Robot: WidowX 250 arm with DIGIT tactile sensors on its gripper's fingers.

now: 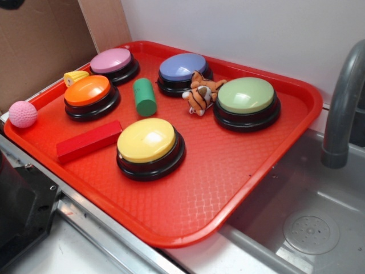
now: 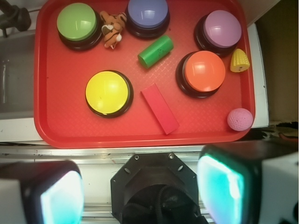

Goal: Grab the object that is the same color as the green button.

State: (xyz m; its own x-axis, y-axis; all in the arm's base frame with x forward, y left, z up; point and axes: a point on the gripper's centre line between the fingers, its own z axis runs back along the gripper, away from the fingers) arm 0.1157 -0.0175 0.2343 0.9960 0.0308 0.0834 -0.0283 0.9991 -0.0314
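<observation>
In the wrist view the gripper (image 2: 142, 186) hung over the counter edge, short of the tray (image 2: 51, 126), jaws spread wide and holding nothing. The green cylinder (image 2: 155, 51) lay on its side at about twelve o'clock, well apart from the jaws, its long axis running toward one o'clock. The green button (image 2: 77, 22) sat farther off at eleven.

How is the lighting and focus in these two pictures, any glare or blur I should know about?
Exterior view: even, soft light; pale glare on the yellow dome button and the glossy red plastic tray; focus fair. Wrist view: tray contents sharp, the small matte green cylinder block clear, but the claw pads loom blurred, glowing cyan.
</observation>
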